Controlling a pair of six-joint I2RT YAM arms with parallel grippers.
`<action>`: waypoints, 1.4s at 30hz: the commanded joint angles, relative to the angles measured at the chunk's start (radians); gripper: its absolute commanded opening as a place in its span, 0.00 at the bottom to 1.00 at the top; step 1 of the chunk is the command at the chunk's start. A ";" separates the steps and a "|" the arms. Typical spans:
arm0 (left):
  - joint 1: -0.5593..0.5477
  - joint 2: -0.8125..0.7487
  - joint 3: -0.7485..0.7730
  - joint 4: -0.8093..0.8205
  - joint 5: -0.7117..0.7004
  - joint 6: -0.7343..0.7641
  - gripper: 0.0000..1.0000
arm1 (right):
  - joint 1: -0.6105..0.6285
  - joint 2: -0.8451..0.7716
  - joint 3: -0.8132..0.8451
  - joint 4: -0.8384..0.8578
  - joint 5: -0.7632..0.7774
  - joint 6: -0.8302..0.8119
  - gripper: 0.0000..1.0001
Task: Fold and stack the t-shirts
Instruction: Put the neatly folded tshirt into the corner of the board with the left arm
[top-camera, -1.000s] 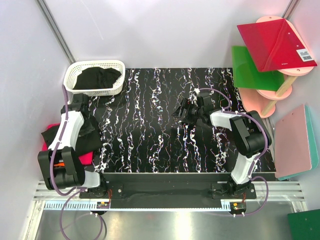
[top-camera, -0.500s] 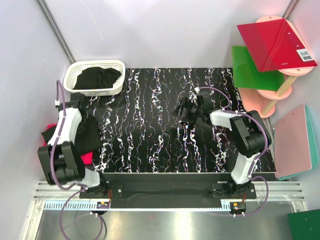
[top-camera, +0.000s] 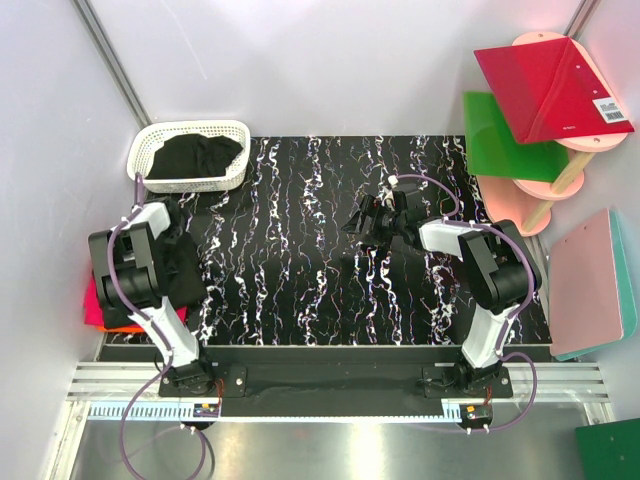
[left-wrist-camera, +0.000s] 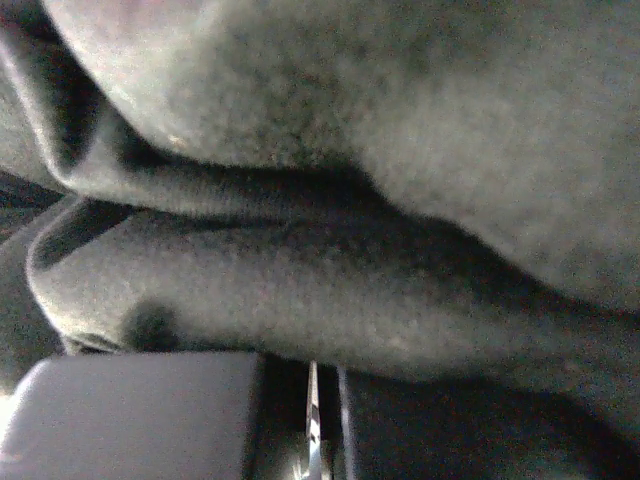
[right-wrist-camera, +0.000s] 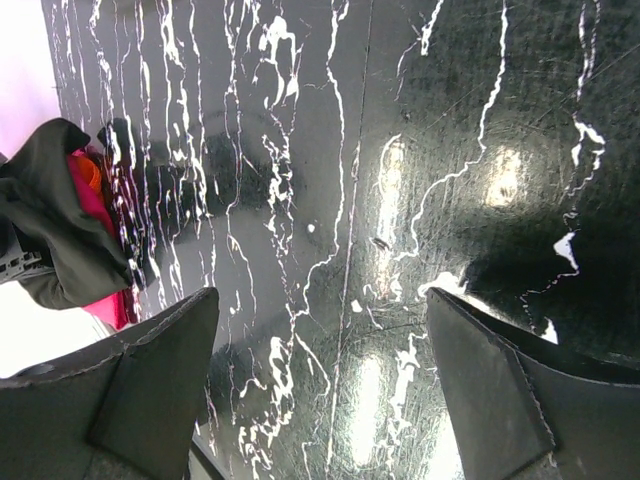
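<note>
At the left edge of the bench (top-camera: 300, 280), your left fingers (left-wrist-camera: 130, 420) are buried in the black t-shirt (top-camera: 185, 270) on the pink pile (top-camera: 93, 305); their spread I cannot tell. Your right fingers (right-wrist-camera: 150, 390) hang wide and empty, probably to keep clear.

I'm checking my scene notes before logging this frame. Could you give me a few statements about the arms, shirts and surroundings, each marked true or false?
1. The white basket holds black cloth. True.
2. The right fingers are shut on a t-shirt. False: they stand apart with nothing between them, above the bare table.
3. The left arm reaches over the table's middle. False: it is bent up at the left edge, above a black t-shirt that lies on pink cloth.
4. A red board sits at the far right. True.
</note>
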 joint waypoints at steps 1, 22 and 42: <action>0.007 -0.084 0.021 0.006 0.054 -0.011 0.00 | 0.008 -0.004 0.015 0.037 -0.033 0.009 0.92; -0.015 -0.945 -0.253 0.371 0.901 0.084 0.92 | 0.132 0.059 0.148 0.057 -0.186 -0.016 0.94; -0.125 -0.462 -0.117 0.077 0.247 0.035 0.98 | 0.313 0.174 0.371 -0.121 -0.150 -0.102 0.93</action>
